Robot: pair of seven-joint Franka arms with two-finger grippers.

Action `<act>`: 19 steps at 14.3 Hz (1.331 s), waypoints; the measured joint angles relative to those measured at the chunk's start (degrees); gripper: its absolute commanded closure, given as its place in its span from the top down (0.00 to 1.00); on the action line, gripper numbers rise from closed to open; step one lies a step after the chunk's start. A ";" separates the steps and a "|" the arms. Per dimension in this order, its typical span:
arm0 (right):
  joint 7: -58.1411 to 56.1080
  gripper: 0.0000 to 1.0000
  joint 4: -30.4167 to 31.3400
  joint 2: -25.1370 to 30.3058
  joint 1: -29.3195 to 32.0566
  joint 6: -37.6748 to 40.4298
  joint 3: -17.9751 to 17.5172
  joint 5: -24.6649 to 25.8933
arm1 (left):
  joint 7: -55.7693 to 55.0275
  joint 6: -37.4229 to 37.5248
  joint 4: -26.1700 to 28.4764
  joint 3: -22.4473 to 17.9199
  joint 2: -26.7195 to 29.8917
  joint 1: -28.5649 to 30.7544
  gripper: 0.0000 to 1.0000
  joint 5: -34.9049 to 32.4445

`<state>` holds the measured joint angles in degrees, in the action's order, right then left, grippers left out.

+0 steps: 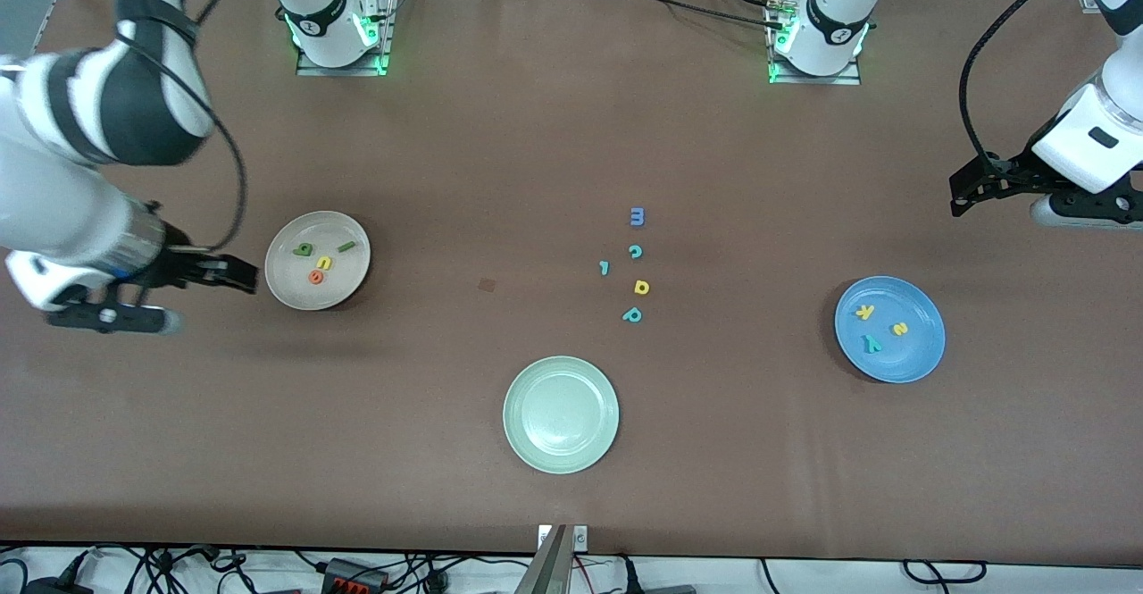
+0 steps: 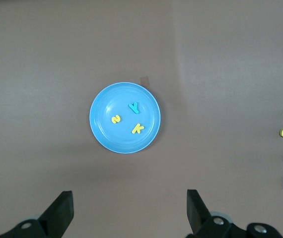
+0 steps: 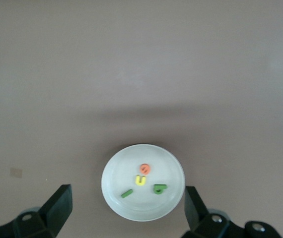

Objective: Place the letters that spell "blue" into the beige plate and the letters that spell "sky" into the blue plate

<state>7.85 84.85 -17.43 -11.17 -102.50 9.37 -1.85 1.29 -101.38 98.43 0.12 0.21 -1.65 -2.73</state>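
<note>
The beige plate lies toward the right arm's end of the table and holds the green b, dark green l, yellow u and orange e. My right gripper hangs open beside its rim, with nothing between its fingers; in the right wrist view the plate shows between them. The blue plate toward the left arm's end holds the yellow k, yellow s and teal y. My left gripper is open and empty, raised above the table with the blue plate in its wrist view.
A pale green plate, empty, sits nearest the front camera. Loose letters lie mid-table: blue m, teal c, a small teal piece, yellow d, teal p. A small dark patch marks the table.
</note>
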 measured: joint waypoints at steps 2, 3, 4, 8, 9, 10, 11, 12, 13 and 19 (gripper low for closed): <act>-0.22 1.00 -0.03 2.48 4.23 1.40 -0.81 0.02 | 0.00 0.00 0.00 0.00 0.00 0.00 1.00 0.00; -0.77 1.00 -0.15 3.50 5.61 2.74 -0.83 0.08 | 0.00 0.00 0.00 0.00 0.00 0.00 1.00 0.00; -2.03 1.00 -0.84 4.15 6.83 4.99 -0.83 0.14 | 0.00 0.00 0.00 0.00 0.00 0.00 1.00 0.00; -5.59 1.00 -6.01 4.79 10.75 11.89 -1.72 0.14 | 0.00 0.00 -0.01 0.00 0.00 0.01 1.00 0.00; -5.69 1.00 -6.44 4.95 11.85 12.05 -2.99 0.14 | 0.00 0.00 -0.01 0.00 0.00 0.01 1.00 0.00; -5.69 1.00 -6.65 5.18 13.14 12.22 -4.69 0.14 | 0.00 0.00 -0.01 0.00 0.00 0.01 1.00 0.00; -5.69 1.00 -6.76 5.43 14.26 12.43 -6.22 0.14 | 0.00 0.00 -0.01 0.00 0.00 0.01 1.00 0.00; -5.69 1.00 -6.77 5.71 14.81 12.75 -7.08 0.14 | 0.00 0.00 -0.01 0.00 0.00 0.01 1.00 0.00; -5.69 1.00 -6.77 6.00 14.94 13.43 -7.40 0.17 | 0.00 0.00 -0.01 0.00 0.00 0.01 1.00 0.00; -5.71 1.00 0.43 10.30 15.20 11.41 -7.71 1.45 | 0.00 0.11 -0.01 0.00 -0.02 0.01 1.00 0.00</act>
<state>2.14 85.27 -7.13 4.04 -91.09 1.66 -0.40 1.29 -101.27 98.42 0.12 0.19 -1.64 -2.73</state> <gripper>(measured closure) 0.000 0.000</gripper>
